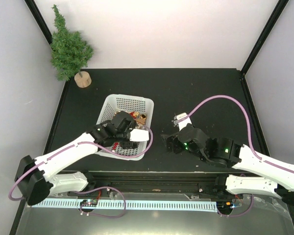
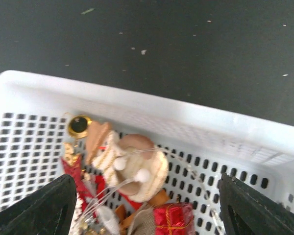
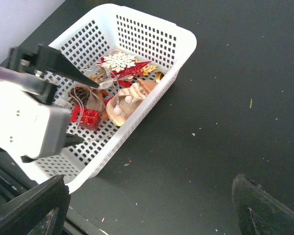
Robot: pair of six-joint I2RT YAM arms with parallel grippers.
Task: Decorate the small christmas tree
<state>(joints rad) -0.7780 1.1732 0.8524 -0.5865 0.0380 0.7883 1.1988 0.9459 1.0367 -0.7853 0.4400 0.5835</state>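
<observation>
Your small christmas tree [image 1: 68, 46], bushy dark-green cone on a pale wooden disc, at the far left corner, well apart from the white basket [image 1: 130, 98], your left gripper [image 2: 144, 196] and right gripper [image 3: 147, 188] both spread wide, empty

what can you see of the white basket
The white basket is a rectangular plastic bin with a smooth rim and slotted walls and floor. It sits upright on the black table, left of centre, holding ornaments: a white snowflake, a red gift box, a pine cone. The left gripper hovers open over its near end.
</observation>
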